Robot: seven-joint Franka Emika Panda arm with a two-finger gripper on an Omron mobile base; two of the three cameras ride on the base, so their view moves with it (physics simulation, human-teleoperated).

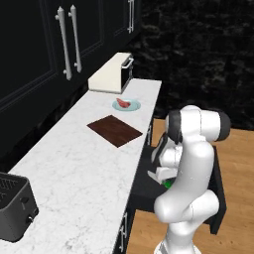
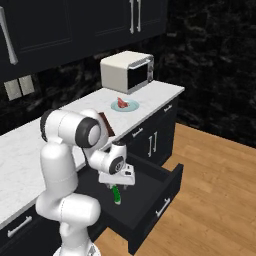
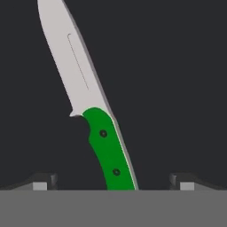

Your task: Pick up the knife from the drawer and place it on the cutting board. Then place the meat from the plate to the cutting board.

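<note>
The knife (image 3: pixel 106 146) lies flat on the dark floor of the open drawer (image 2: pixel 150 200), green handle toward the hand and pale blade pointing away. My gripper (image 3: pixel 113 184) hangs open just above it, one fingertip on either side of the handle and touching nothing. From the right base view the gripper (image 2: pixel 118 184) is down inside the drawer, with the green handle (image 2: pixel 116 194) showing beneath it. The cutting board (image 1: pixel 115 130) lies bare on the white counter. Beyond it the meat (image 1: pixel 122 103) rests on the plate (image 1: pixel 133 106).
A cream microwave (image 1: pixel 111 73) stands at the counter's far end behind the plate. A dark toaster (image 1: pixel 15 206) sits at the near left. The pulled-out drawer front (image 1: pixel 218 198) juts over the wooden floor (image 2: pixel 215 170). Tall cabinet doors line the wall above.
</note>
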